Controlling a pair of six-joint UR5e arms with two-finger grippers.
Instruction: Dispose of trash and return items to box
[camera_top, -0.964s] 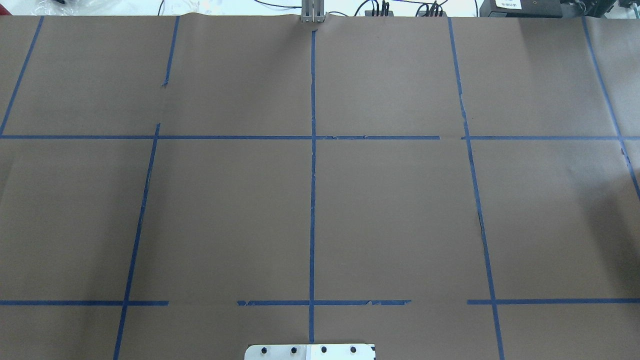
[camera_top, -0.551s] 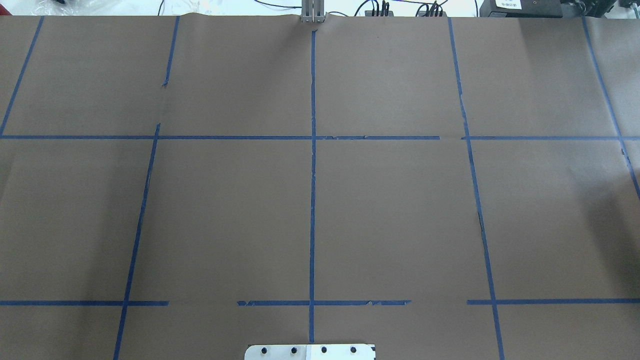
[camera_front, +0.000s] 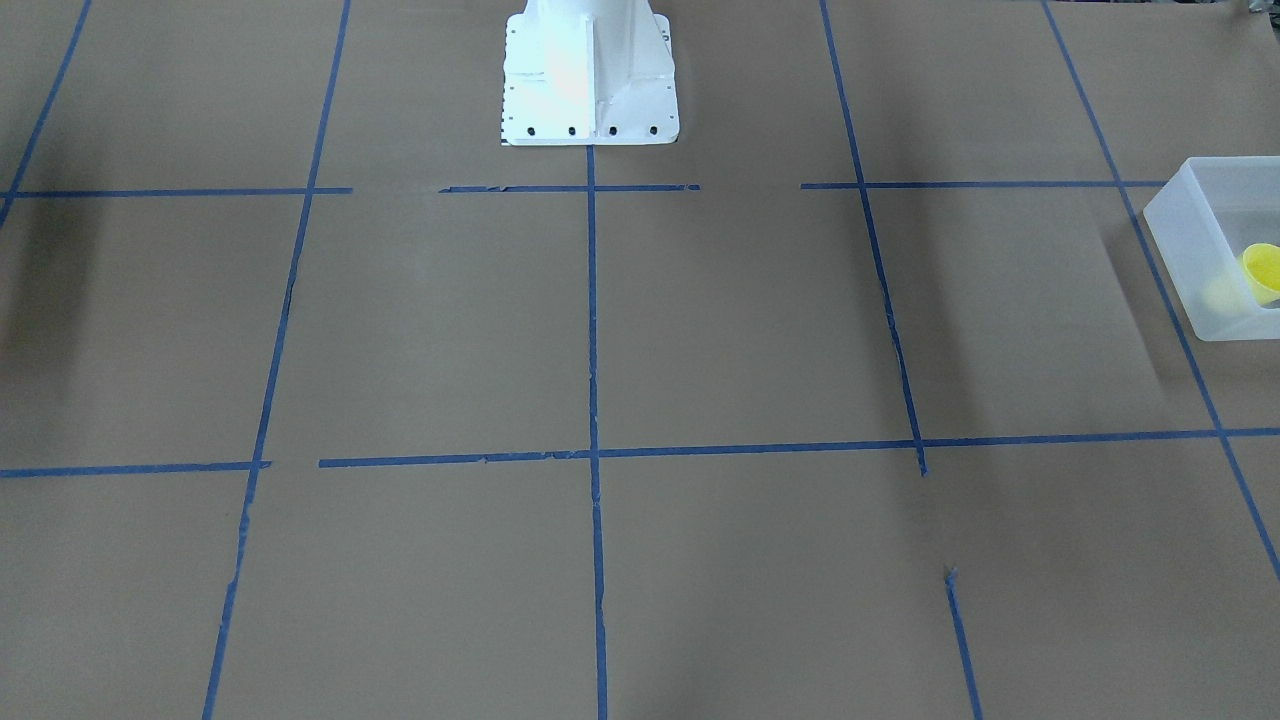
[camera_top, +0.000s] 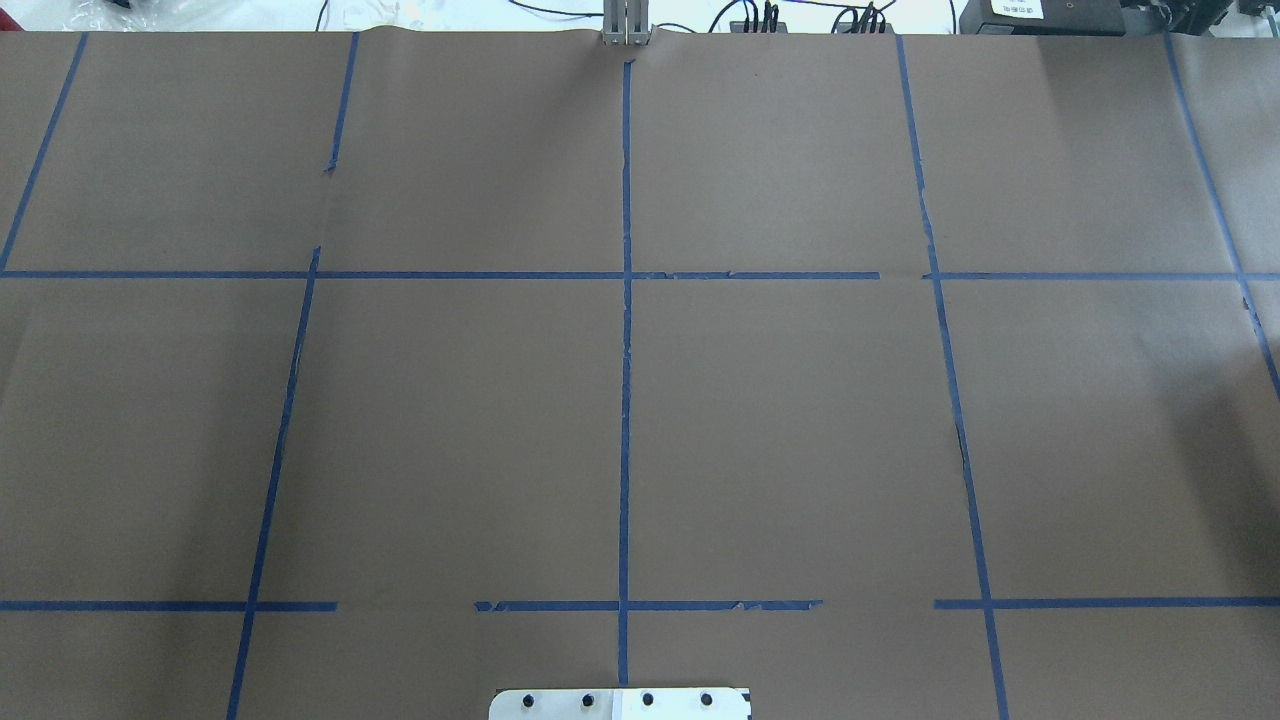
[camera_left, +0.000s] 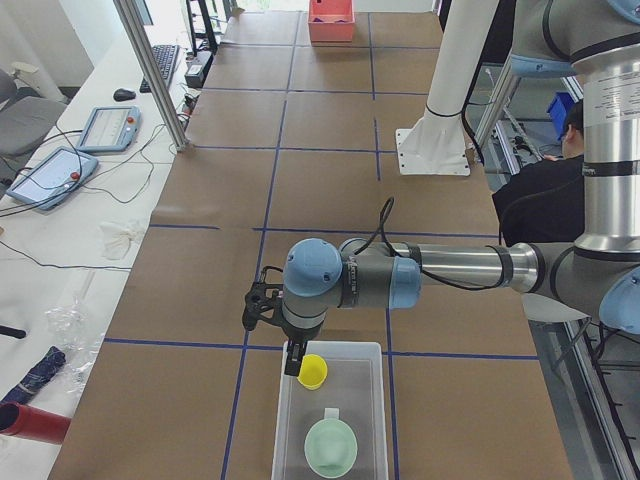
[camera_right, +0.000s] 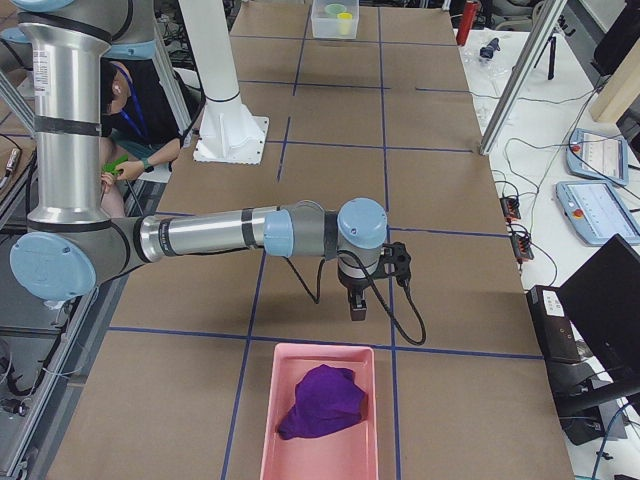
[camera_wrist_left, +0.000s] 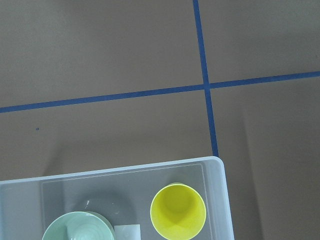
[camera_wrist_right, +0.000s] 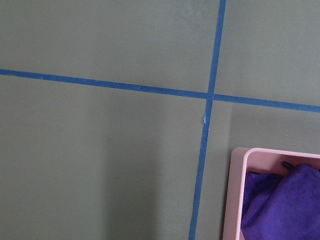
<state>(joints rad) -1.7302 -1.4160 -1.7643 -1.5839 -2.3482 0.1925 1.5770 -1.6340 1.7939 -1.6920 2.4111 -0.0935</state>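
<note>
Counter (camera_top: 450, 420) of brown paper, gridded with blue tape, with nothing on its middle in the overhead and front views. The box (camera_left: 283, 425) sits at the end on the robot's left. Inside it the cup (camera_left: 313, 371) stands mouth-up near one corner, and the bowl (camera_left: 331, 447) lies apart from it toward the other end. They do not touch, so either could likely be reached without disturbing the other.

The left arm (camera_left: 450, 265) stretches out level with its wrist turned down, so the left jaws hang well above the cup and the box's rim. Only the side view shows them, so I cannot tell whether they are wide or narrow. Their position directly over the box suits lowering things straight in.

At the opposite end, a pink tray (camera_right: 268, 440) holds a crumpled purple cloth (camera_right: 322, 402). The right arm (camera_right: 200, 232) reaches out the same way, with the right jaws pointing down over bare paper just beside the tray — again seen only from the side, so their opening cannot be judged.

With both items in the box and each arm poised by the bin at its own end, the task looks close to finished.
</note>
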